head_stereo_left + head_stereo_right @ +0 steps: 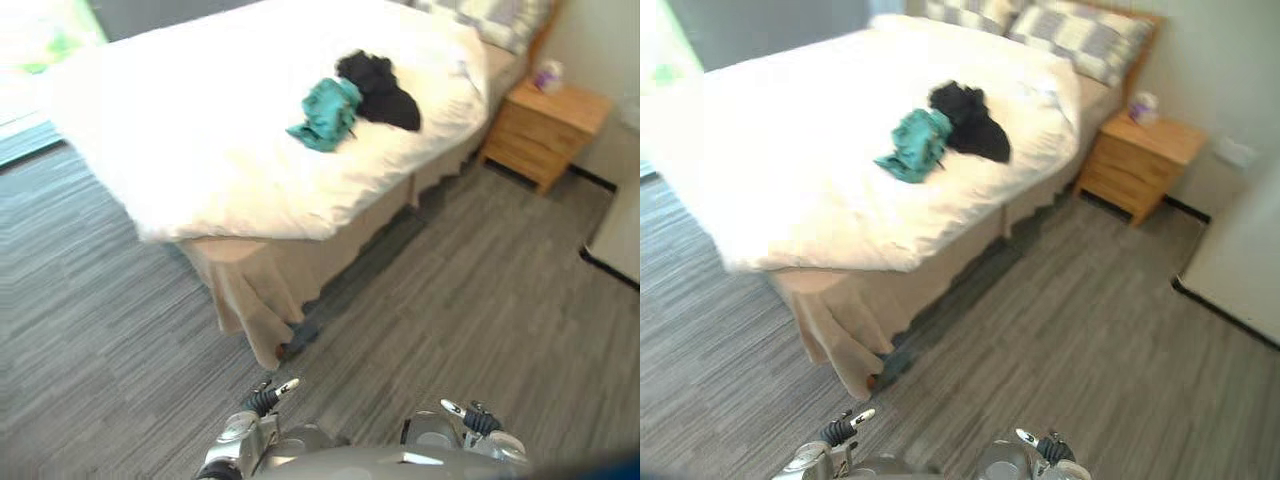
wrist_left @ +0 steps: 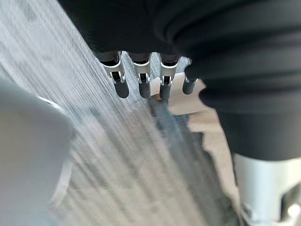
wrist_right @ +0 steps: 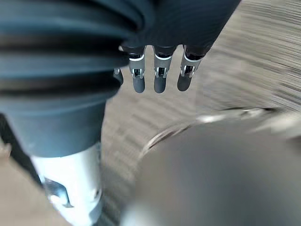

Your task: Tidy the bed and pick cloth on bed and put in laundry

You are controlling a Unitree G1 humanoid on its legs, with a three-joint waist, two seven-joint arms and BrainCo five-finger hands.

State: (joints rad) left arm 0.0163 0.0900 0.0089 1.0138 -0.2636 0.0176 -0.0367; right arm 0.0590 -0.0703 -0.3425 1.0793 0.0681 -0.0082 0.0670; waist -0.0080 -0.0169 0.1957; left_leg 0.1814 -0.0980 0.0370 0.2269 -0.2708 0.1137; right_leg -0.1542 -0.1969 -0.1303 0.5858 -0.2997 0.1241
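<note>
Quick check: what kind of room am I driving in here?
A bedroom, most likely: a white-covered bed, checked pillows at its head, and a wooden nightstand beside it.

Bedroom, made-up bed [image 1: 840, 160] w/ white duvet, checked pillows [image 1: 1080, 40], wooden nightstand [image 1: 1135, 160], grey carpet floor [image 1: 1060, 330]

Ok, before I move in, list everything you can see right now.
duvet: one, white, spread over the bed
teal cloth: one, teal, crumpled on the duvet, touching the black cloth
black cloth: one, black, on the duvet, headboard side
pillows: at least two, grey-white checked, head of bed
bed skirt: one, beige, below the duvet
nightstand: one, light wood, beside the bed's head
small item: one, purple-white, on the nightstand
floor: grey, striped
left hand: fingers straight, empty, over floor
right hand: same
</note>
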